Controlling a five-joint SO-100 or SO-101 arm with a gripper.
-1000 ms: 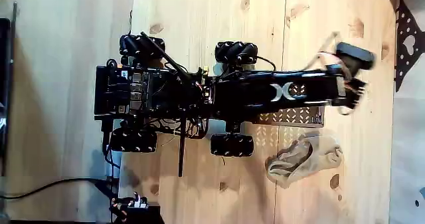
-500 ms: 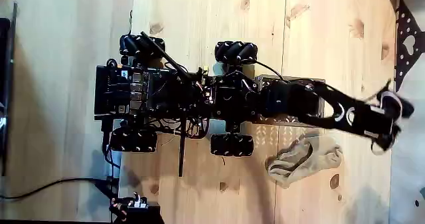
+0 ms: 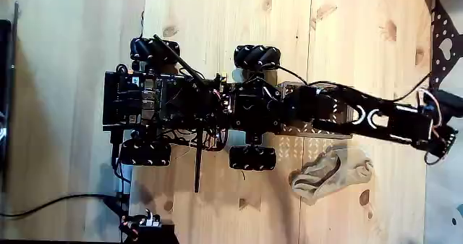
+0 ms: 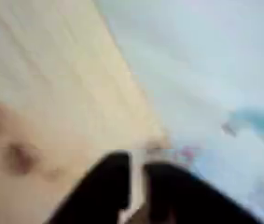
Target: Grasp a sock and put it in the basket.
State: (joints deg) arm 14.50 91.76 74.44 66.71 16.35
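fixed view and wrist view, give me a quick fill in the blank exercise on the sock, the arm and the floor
1. In the fixed view the sock lies crumpled on the ____ floor.
2. In the fixed view the black arm reaches toward the ____ edge of the picture.
3. In the fixed view nothing ____ the sock; it lies apart from the arm.
4. The wrist view is too ____ to tell how the jaws stand.

Missing words: wooden; right; touches; blurred

arm [image 3: 362,115]: a second ago already reaching out to the right, now stretched out flat toward the right edge of the wooden floor. gripper [image 3: 445,132]: moved from near the floor's upper right to past its right edge in the fixed view.
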